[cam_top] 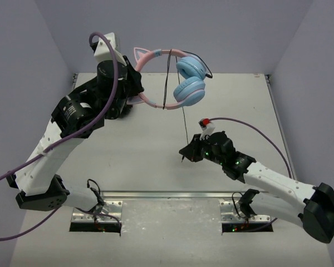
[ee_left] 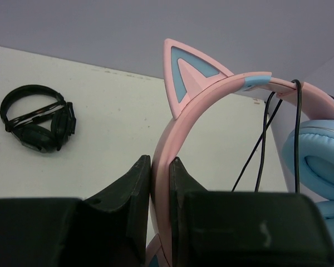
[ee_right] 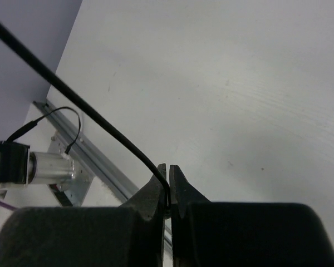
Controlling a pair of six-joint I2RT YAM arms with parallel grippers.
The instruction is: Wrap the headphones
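The headphones (cam_top: 188, 82) hang above the far part of the table, with a pink cat-ear headband (ee_left: 211, 92) and light blue ear cups (ee_left: 317, 158). My left gripper (cam_top: 137, 83) is shut on the headband's left side, and its jaws (ee_left: 161, 167) pinch the pink band. The thin black cable (cam_top: 185, 125) loops over the band near the cups (ee_left: 264, 142), then drops toward the table. My right gripper (cam_top: 183, 154) is shut on the cable's lower end, low over the table's middle. In the right wrist view the cable (ee_right: 100, 119) runs into the closed jaws of the right gripper (ee_right: 168, 169).
All-black headphones (ee_left: 39, 119) lie flat on the table, left in the left wrist view. A metal rail (cam_top: 172, 196) crosses the near edge between the arm bases. Grey walls enclose the table on three sides.
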